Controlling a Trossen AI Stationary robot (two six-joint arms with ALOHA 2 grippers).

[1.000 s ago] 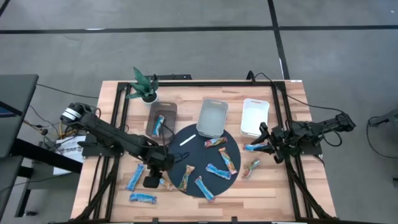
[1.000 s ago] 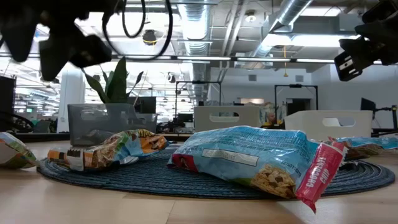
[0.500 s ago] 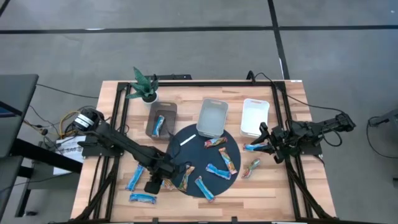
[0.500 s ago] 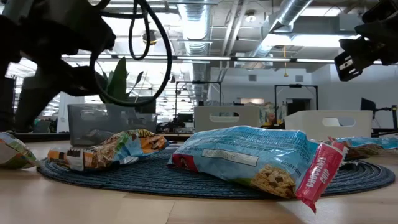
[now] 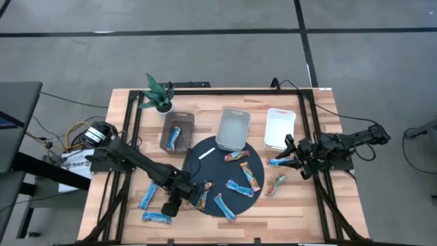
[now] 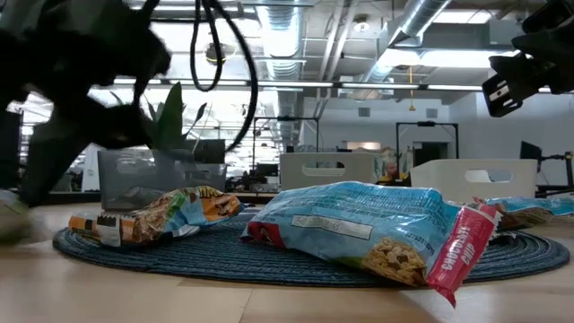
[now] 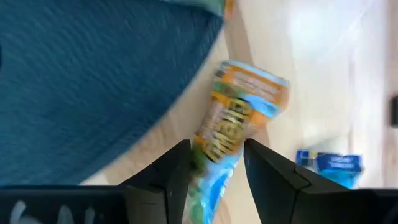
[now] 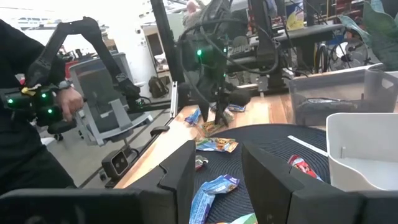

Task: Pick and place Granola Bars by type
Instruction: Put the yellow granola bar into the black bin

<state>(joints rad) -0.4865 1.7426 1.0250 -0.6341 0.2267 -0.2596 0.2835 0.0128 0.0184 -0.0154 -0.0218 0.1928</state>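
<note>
The left wrist view catches an orange-green granola bar point(image 7: 239, 121) lying on the wooden surface point(image 7: 311, 81) just off the blue mat point(image 7: 93, 74), its tail between the open fingers of the left end effector point(image 5: 184, 199), at 7 o'clock of the mat; overhead hides that. The right end effector point(image 5: 295, 158) hangs at 3 o'clock, fingers apart, empty.

Left arm stretched low across table, left gripper point(image 5: 179, 202) near front-left, fingers point(image 7: 163, 174) apart. Right gripper point(image 5: 292, 154) raised at right side, fingers point(image 8: 180, 171) apart.
</note>
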